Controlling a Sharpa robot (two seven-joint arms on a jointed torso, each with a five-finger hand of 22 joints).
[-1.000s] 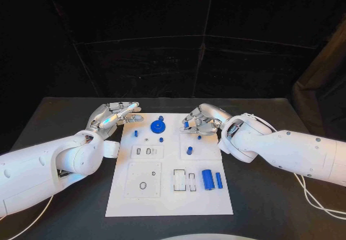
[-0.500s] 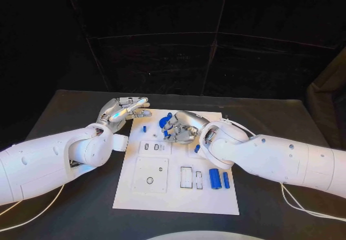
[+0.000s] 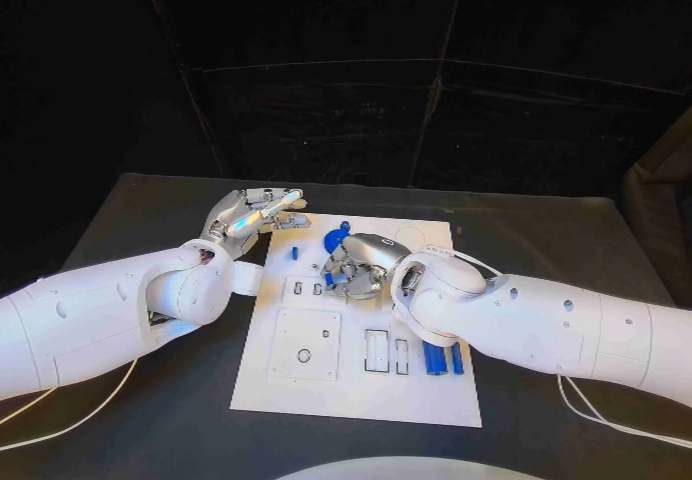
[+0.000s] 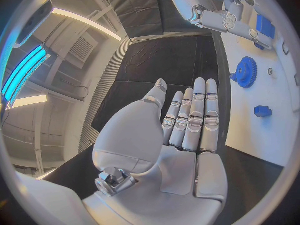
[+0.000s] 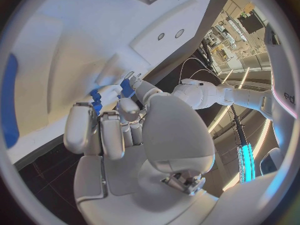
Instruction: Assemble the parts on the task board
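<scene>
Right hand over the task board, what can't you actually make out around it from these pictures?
- Head view: the right hand covers the board beneath it, so whether it holds a part is hidden.
- Right wrist view: small blue parts sit at the fingertips; grip or mere touch cannot be told, their shape is too small.
- Head view: the right arm hides part of the blue cylinders.
- Head view: the blue gear is partly hidden by the hand.

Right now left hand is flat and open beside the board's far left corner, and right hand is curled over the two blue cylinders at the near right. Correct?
Not quite. The left hand is flat and open as you say, but the right hand curls over small blue parts in the board's middle. The two blue cylinders lie untouched, per the head view.
</scene>
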